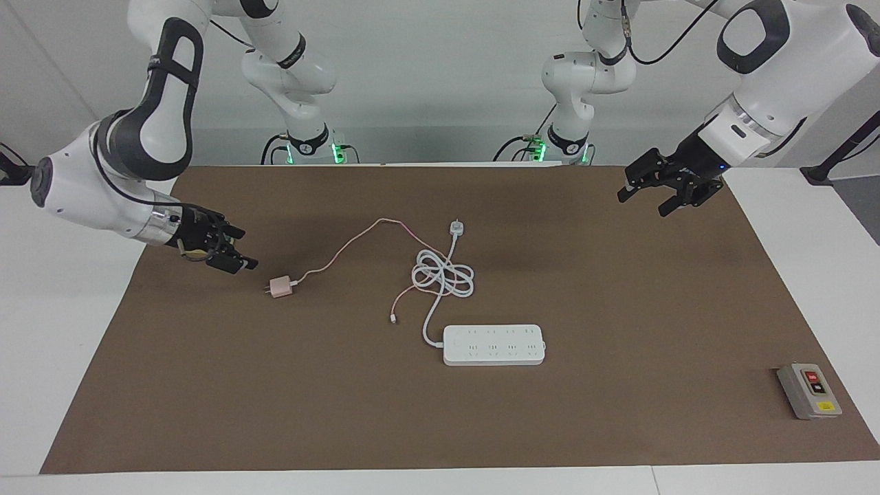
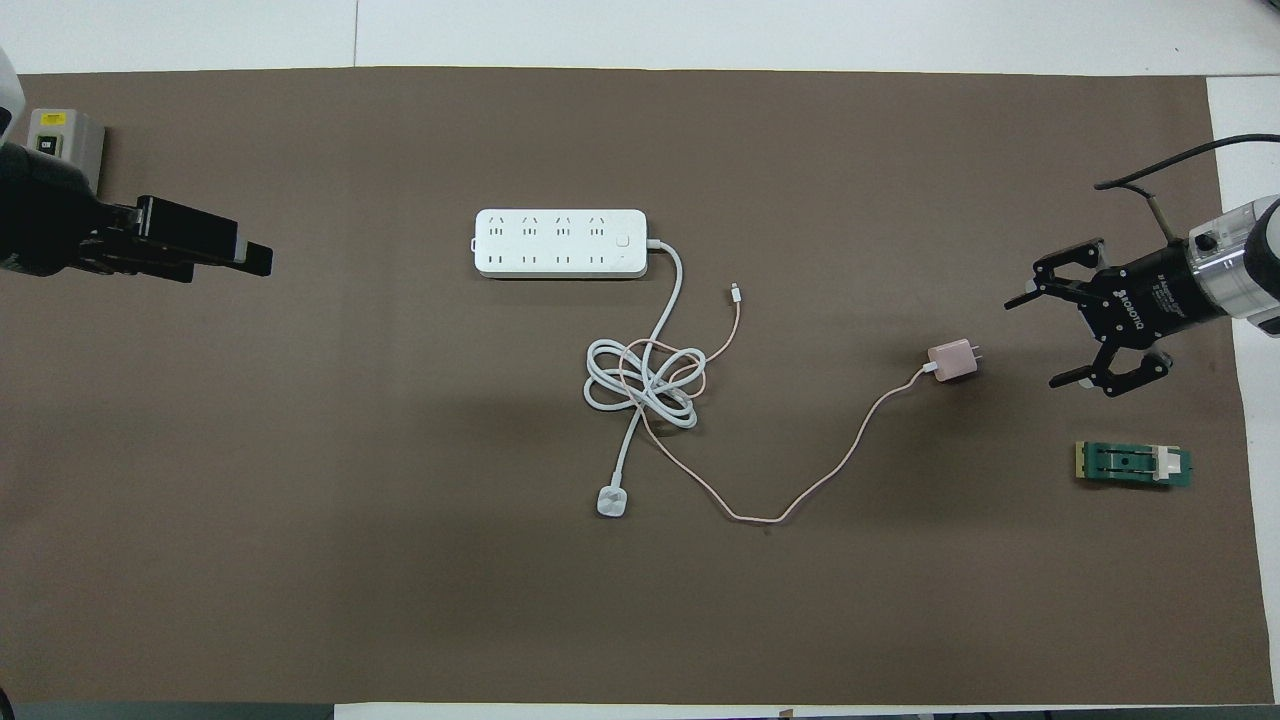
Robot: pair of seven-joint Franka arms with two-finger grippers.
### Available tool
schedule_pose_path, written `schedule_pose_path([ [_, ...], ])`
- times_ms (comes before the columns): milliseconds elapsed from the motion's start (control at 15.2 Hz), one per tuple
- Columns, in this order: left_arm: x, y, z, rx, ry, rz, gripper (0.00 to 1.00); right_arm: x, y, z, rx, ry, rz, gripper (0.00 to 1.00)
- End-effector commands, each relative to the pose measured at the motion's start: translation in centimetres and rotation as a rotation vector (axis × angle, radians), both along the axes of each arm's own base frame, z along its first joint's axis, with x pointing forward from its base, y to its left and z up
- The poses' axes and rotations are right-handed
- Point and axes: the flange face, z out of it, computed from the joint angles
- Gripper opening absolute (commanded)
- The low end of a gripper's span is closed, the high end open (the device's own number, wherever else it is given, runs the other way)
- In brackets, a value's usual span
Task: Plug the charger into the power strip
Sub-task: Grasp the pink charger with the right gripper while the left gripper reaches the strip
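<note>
The pale-pink charger (image 1: 280, 287) (image 2: 953, 360) lies on the brown mat with its prongs toward the right arm's end of the table. Its thin pink cable (image 1: 357, 237) (image 2: 830, 475) runs across to the coiled white cord. The white power strip (image 1: 493, 344) (image 2: 560, 243) lies flat, sockets up, farther from the robots than the coil. My right gripper (image 1: 240, 249) (image 2: 1045, 335) is open and empty, just off the charger's prong end, not touching it. My left gripper (image 1: 643, 204) (image 2: 255, 258) is open and empty, over the mat at the left arm's end, and is moving.
The strip's thick white cord (image 1: 443, 278) (image 2: 645, 385) is coiled mid-table and ends in a small white plug (image 1: 456, 226) (image 2: 611, 502). A grey button box (image 1: 809, 390) (image 2: 62, 140) sits at the left arm's end. A small green block (image 2: 1133, 465) lies near the right gripper.
</note>
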Motion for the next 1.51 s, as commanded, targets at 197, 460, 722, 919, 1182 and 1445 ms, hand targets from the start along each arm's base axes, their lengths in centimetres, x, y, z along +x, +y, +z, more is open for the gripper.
schedule_pose_path([
  [197, 1.8, -1.2, -3.2, -0.150, 0.077, 0.012, 1.00, 0.0, -0.5, -5.1, 0.046, 0.097, -0.118, 1.00],
  [460, 2.3, -0.3, -4.7, -0.209, 0.111, -0.005, 1.00, -0.1, 0.2, -7.0, 0.041, 0.112, -0.108, 1.00],
  [722, 3.2, 2.6, -8.7, -0.360, 0.120, -0.111, 1.00, 0.1, 0.0, -8.1, 0.038, 0.071, -0.084, 1.00],
  [919, 4.1, 4.5, -11.2, -0.415, 0.124, -0.105, 1.00, -0.4, -0.9, -10.8, 0.069, 0.055, -0.041, 1.00],
  [1182, 4.8, 6.4, -15.1, -0.616, 0.220, -0.046, 1.00, -0.4, -0.7, -10.8, 0.081, 0.057, -0.045, 1.00],
  [1445, 5.9, 5.4, -17.2, -0.749, 0.237, -0.009, 1.00, -0.3, -0.3, -10.9, 0.098, 0.051, -0.061, 1.00],
])
